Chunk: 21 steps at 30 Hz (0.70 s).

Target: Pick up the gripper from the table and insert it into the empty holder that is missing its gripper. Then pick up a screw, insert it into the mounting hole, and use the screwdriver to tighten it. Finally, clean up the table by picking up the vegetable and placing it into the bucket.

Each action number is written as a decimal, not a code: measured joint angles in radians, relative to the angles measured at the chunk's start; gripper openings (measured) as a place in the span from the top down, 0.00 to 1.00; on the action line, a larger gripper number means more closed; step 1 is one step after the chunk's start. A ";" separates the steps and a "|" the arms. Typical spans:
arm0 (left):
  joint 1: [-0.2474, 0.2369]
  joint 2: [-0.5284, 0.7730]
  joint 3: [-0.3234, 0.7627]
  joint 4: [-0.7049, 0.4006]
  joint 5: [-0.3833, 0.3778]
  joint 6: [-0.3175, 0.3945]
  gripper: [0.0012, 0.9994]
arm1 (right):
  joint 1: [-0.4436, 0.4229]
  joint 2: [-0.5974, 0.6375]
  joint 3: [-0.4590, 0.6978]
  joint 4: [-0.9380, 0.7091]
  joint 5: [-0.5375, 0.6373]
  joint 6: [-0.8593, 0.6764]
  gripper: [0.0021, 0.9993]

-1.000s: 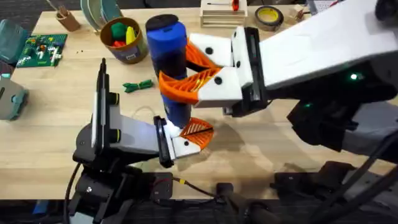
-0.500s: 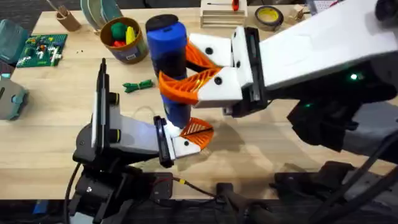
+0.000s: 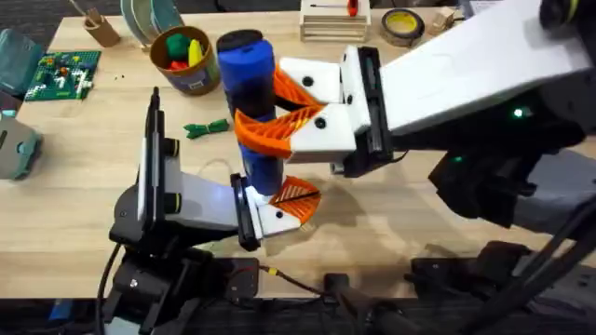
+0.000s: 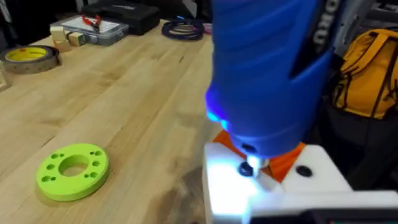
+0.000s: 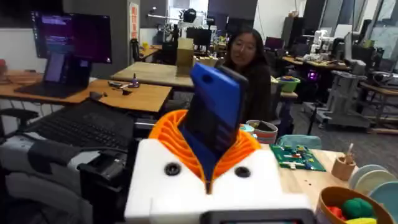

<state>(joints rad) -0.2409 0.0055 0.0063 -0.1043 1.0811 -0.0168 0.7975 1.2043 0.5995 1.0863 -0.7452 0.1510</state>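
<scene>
One screwdriver [image 3: 251, 102], one vegetable [image 3: 207, 127] and one bucket [image 3: 182, 60] are seen on or above the table [image 3: 84, 177]. Two grippers are counted. The right gripper [image 3: 279, 112] is pinched on the screwdriver, with one orange pad on each side of the blue body. The screwdriver is held upright, its long axis vertical, and its dark tip is pointed down onto the left gripper [image 3: 279, 207]. In the left wrist view the tip [image 4: 246, 168] is seen touching a hole in the white holder [image 4: 273, 190], under a blue light. The left gripper is pressed together. In the bucket, red, yellow and green pieces are held. The vegetable lies flat on the table, between the bucket and the left arm. One lime disc [image 4: 73, 170] lies on the table.
</scene>
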 joint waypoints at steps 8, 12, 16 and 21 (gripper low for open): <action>0.000 0.000 0.000 0.000 -0.001 0.000 1.00 | 0.001 0.000 0.000 0.070 -0.008 -0.020 0.99; 0.000 0.000 0.000 0.000 -0.001 0.000 1.00 | 0.001 0.000 0.000 0.091 -0.019 -0.001 0.99; 0.000 0.000 0.000 0.000 -0.001 0.000 1.00 | -0.004 0.000 0.000 0.089 -0.038 0.007 0.99; 0.000 0.000 0.000 0.000 -0.001 0.000 1.00 | -0.022 0.000 0.000 0.089 -0.057 0.010 0.99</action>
<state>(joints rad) -0.2409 0.0055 0.0063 -0.1040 1.0801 -0.0166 0.7753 1.2045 0.5991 1.1755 -0.8021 0.1612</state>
